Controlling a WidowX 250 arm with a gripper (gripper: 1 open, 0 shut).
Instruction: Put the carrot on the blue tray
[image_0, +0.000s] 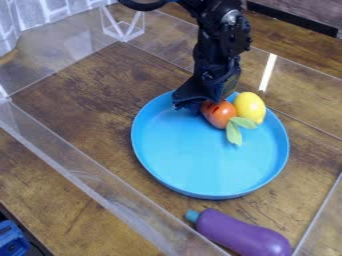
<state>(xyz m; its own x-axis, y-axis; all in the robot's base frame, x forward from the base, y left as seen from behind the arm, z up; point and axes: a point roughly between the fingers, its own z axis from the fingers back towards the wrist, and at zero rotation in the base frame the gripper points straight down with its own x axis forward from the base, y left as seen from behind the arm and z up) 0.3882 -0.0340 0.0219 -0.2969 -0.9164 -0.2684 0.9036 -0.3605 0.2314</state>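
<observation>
Carrot lies on blue tray, far side, touching yellow fruit; green top points toward tray centre. Gripper directly above carrot, jaw state unclear. Purple eggplant on wooden table, near front edge.
</observation>
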